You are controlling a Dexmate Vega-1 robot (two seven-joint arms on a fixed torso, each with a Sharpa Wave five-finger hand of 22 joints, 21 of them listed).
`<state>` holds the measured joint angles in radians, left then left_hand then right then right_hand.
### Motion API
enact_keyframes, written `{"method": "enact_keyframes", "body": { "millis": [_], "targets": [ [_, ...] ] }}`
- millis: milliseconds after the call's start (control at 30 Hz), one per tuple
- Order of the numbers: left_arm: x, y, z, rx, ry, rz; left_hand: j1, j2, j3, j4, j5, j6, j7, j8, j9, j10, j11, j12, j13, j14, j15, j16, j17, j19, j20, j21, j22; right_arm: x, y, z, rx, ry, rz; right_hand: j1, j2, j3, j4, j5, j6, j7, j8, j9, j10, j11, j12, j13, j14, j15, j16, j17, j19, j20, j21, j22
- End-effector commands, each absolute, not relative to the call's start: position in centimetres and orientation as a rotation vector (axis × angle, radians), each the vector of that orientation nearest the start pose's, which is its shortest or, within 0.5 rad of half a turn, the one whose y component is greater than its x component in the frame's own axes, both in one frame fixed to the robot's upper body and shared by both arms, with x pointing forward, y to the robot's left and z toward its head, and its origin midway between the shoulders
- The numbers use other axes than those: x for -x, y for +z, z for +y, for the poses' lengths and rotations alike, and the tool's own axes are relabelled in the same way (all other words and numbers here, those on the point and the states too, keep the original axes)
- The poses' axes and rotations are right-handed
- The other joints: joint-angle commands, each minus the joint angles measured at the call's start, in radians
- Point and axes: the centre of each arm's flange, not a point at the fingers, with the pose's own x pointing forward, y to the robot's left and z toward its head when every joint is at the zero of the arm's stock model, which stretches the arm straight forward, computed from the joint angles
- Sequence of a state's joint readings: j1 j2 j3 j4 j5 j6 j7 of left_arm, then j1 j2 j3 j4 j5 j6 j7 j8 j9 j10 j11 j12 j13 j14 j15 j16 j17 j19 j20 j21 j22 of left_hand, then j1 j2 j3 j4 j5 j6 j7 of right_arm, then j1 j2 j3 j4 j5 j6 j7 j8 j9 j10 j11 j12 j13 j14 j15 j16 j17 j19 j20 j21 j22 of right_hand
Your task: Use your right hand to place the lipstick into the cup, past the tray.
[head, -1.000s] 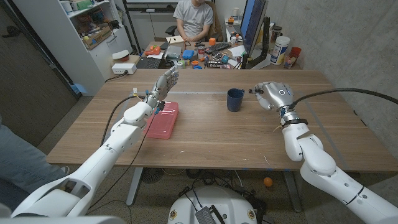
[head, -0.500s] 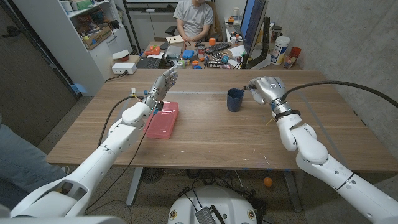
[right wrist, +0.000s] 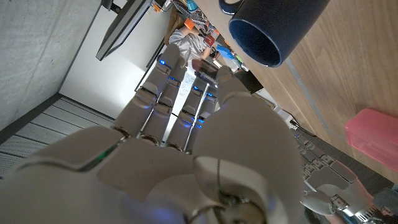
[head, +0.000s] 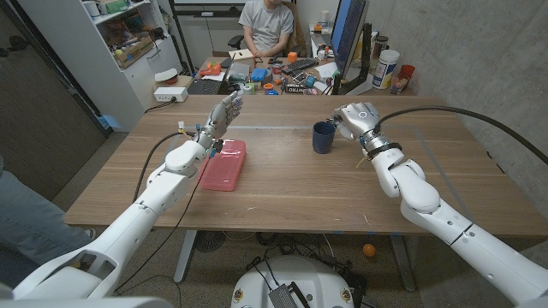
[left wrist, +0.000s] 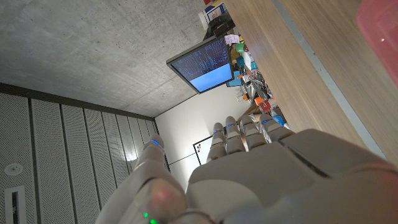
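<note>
A dark blue cup (head: 324,137) stands upright on the wooden table, to the right of the pink tray (head: 224,164). My right hand (head: 355,118) hovers close by the cup's right rim with its fingers curled. In the right wrist view a small dark lipstick (right wrist: 206,67) is pinched between the fingertips and thumb, just short of the cup's mouth (right wrist: 267,31). My left hand (head: 224,115) is raised by the tray's far left corner with straight fingers and holds nothing. The tray's edge (left wrist: 380,23) shows in the left wrist view.
A person sits behind the table at a cluttered desk (head: 274,77) with a monitor (head: 349,34). Shelves (head: 128,43) stand at the back left. A white box (head: 171,94) lies beyond the table's far left corner.
My right hand has moved left and farther across the table, from well right of the cup to right beside its rim. The left arm, tray and cup have stayed put.
</note>
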<state>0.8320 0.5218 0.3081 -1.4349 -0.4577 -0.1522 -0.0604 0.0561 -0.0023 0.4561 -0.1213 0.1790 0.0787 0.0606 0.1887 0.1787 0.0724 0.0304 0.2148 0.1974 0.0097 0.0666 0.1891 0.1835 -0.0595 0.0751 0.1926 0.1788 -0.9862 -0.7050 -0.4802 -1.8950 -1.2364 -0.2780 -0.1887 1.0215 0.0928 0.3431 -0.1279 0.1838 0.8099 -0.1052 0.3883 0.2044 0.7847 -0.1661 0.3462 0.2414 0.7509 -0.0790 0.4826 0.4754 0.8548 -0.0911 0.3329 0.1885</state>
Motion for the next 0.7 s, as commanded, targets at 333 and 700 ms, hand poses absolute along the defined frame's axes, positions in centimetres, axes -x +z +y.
{"method": "enact_keyframes", "body": {
  "millis": [333,700],
  "targets": [
    [-63.3,1.4,28.1,-0.139,-0.225,-0.636,0.004,0.008,0.003,-0.005,0.000,0.010,0.002,0.003,0.003,-0.002,0.000,0.001,0.004,-0.008,0.001,0.003,0.004,-0.008,0.003,0.006,0.003,-56.9,2.3,-18.2,1.932,-0.436,-0.961,-0.003,0.013,-0.006,0.002,0.008,0.115,-0.069,0.007,0.013,0.009,-0.006,-0.003,0.000,0.017,-0.090,-0.007,0.004,0.009,0.004,0.009,0.003],
    [-63.0,1.2,28.3,-0.138,-0.223,-0.642,0.005,0.009,0.003,-0.005,0.000,0.010,0.000,0.002,0.003,0.000,-0.001,0.002,0.004,-0.008,0.001,0.003,0.004,-0.008,0.004,0.006,0.003,-58.4,2.4,-17.8,2.025,-0.441,-1.014,-0.010,0.015,-0.009,0.005,0.008,0.121,-0.074,0.009,0.012,0.018,-0.013,-0.001,0.002,0.028,-0.088,-0.012,0.006,0.011,0.006,0.013,0.003]
  ]
}}
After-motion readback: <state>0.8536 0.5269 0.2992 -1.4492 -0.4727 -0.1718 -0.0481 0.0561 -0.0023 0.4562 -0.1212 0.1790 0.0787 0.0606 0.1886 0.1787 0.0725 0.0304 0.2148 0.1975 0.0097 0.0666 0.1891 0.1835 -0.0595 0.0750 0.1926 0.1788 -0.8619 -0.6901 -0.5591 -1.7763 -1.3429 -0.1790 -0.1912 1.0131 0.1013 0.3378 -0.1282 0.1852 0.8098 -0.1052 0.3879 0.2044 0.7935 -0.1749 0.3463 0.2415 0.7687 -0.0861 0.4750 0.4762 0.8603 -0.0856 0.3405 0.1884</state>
